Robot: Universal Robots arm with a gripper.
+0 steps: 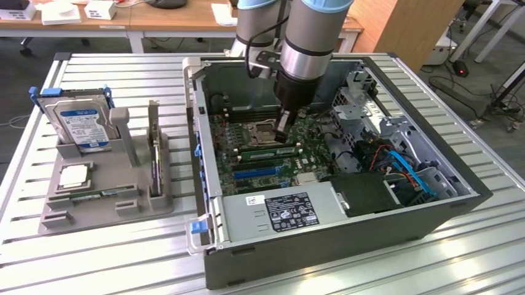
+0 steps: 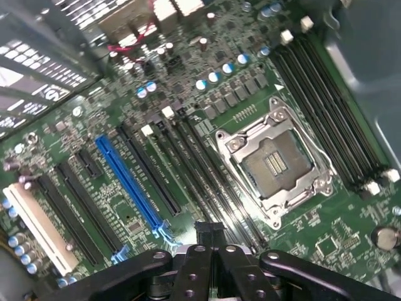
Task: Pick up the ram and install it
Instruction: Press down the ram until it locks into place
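Your gripper [image 1: 283, 136] is down inside the open grey computer case [image 1: 328, 246], jaws clamped on the slim green ram stick [image 2: 208, 233] (edge-on), right over the black memory slots [image 2: 207, 182] beside the empty silver processor socket [image 2: 276, 166].

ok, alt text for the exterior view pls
The robot arm's gripper reaches down into an open computer case, just above the motherboard beside the processor socket. On the exterior view's left, a grey holder carries a hard drive and a processor chip.

Motherboard [image 2: 125, 207] beneath my gripper [image 2: 210, 235]: empty processor socket [image 2: 276, 164], blue slot [image 2: 128, 182], white slot [image 2: 37, 227], black memory slots [image 2: 329, 106].
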